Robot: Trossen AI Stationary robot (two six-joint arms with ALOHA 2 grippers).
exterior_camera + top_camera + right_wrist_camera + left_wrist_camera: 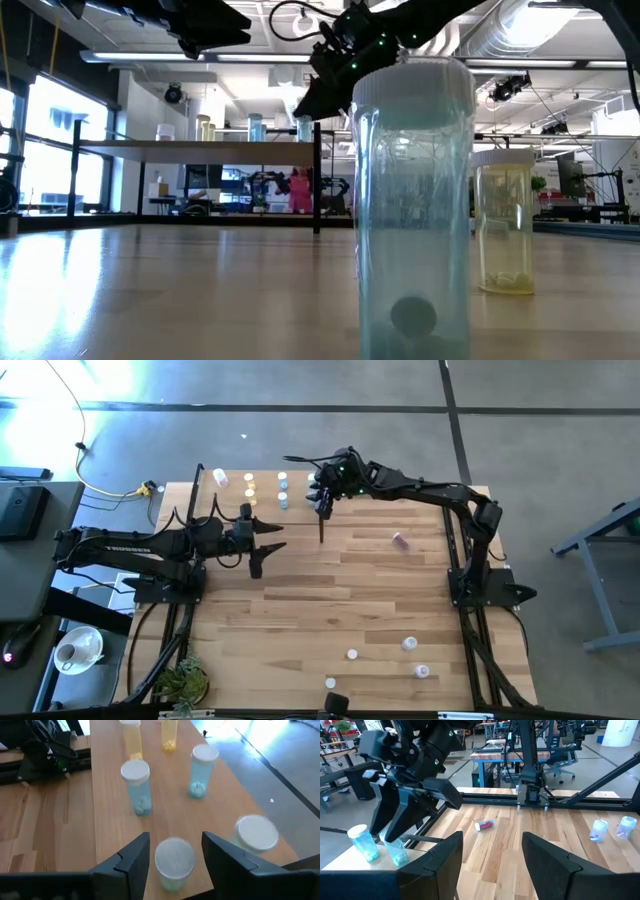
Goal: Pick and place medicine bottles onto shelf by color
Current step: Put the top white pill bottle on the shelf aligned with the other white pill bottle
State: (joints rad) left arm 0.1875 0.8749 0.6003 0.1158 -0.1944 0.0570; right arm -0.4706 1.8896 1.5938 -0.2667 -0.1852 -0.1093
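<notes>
The shelf [107, 815] stands at the table's far edge. Upright on it are two yellow medicine bottles [131, 740], two light blue ones [136, 787] and a white-capped one [256, 834]. My right gripper [175, 854] is open over the shelf. A pale blue-green bottle [174, 862] stands on the board between its fingers, with a narrow gap on each side. My left gripper [492, 855] is open with nothing between its fingers, above the table left of centre [268, 546]. A pink bottle [401, 540] lies on its side on the table.
Two more bottles stand in the table's near right part [409, 644]. One light blue bottle [415, 200] and a yellow one [505, 220] stand close to the low camera. A black shelf post [317, 175] rises below my right gripper.
</notes>
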